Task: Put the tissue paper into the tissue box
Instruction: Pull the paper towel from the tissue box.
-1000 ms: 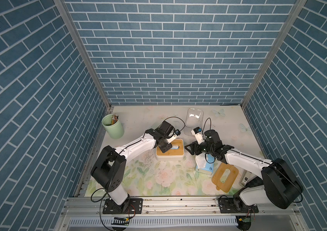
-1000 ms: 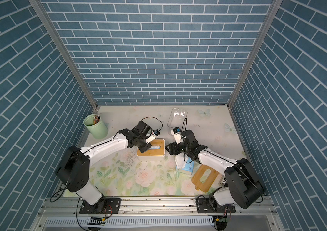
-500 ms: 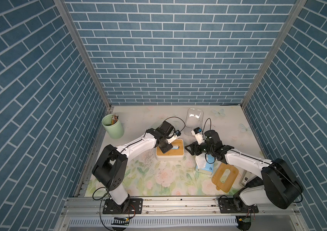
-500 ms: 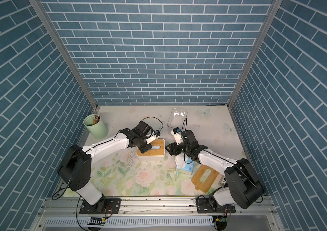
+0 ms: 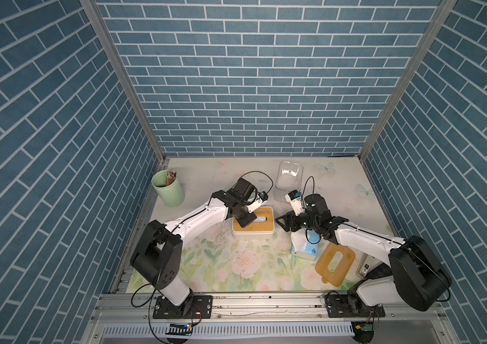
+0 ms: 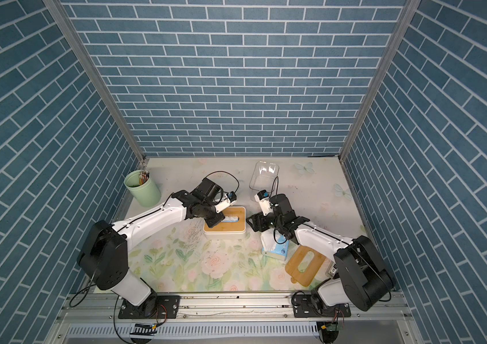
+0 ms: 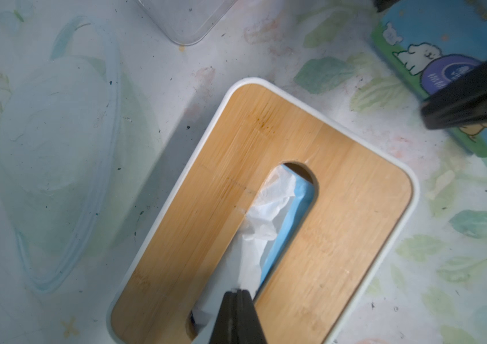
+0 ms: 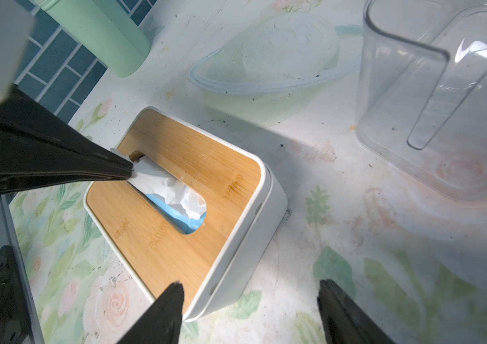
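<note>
Both top views: left gripper (image 5: 245,219) sits over the tissue box (image 5: 261,230), right gripper (image 5: 284,224) just beside the box. Left wrist: left jaws are pinched together on tissue paper (image 7: 261,214) poking from the box's slot (image 7: 300,196). Right wrist: right jaws stand apart, holding nothing, beside the box.

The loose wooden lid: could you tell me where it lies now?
In both top views the loose wooden lid lies at the table's front right, beside the blue tissue pack and the right arm.
</note>
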Controlling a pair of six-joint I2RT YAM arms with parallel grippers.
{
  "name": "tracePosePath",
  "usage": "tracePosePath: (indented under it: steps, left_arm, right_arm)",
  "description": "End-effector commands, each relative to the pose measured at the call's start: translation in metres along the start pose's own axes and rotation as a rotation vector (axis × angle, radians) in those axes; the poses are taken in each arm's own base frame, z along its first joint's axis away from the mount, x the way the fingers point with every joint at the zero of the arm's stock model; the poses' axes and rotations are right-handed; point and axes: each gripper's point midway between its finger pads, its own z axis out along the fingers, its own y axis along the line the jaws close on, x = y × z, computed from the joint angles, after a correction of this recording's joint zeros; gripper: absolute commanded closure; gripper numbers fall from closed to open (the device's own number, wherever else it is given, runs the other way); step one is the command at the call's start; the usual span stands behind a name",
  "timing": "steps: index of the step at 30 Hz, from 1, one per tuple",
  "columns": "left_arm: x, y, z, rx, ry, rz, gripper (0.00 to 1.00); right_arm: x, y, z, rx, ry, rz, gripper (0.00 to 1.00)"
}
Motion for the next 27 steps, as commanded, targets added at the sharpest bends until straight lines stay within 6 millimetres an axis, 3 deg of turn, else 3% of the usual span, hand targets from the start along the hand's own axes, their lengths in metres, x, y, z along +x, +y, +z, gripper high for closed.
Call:
tracePosePath:
  steps: [1,6,9,11,16,22,27]
  left_arm:
    - [-0.003,-0.003,-0.009,0.022,-0.029,0.011,1.00]
    - [-0.003,0.012,-0.008,-0.030,-0.017,-0.014,0.97]
    - [-0.006,0.018,-0.003,-0.042,-0.003,-0.037,0.74]
    - [-0.009,0.018,0.001,-0.031,0.002,-0.050,0.65]
    - [-0.009,0.015,0.013,0.002,0.020,-0.072,0.59]
    - [-0.001,0.005,0.021,0.050,0.045,-0.071,0.67]
    - [0.003,0.003,0.025,0.065,0.070,-0.073,0.94]
  right_arm:
    - [0.001,-0.002,0.003,-0.001,0.001,0.002,0.25]
    - [0.002,-0.002,0.002,0.002,0.002,0.002,0.25]
    - [0.001,-0.003,0.002,0.003,0.000,0.002,0.25]
    - [0.001,-0.003,0.002,0.003,-0.001,0.002,0.25]
    - [0.001,-0.003,0.002,0.002,0.000,0.004,0.25]
    - [0.005,-0.005,0.005,0.007,0.010,0.007,0.25]
    - [0.001,-0.007,0.006,0.008,0.011,0.010,0.25]
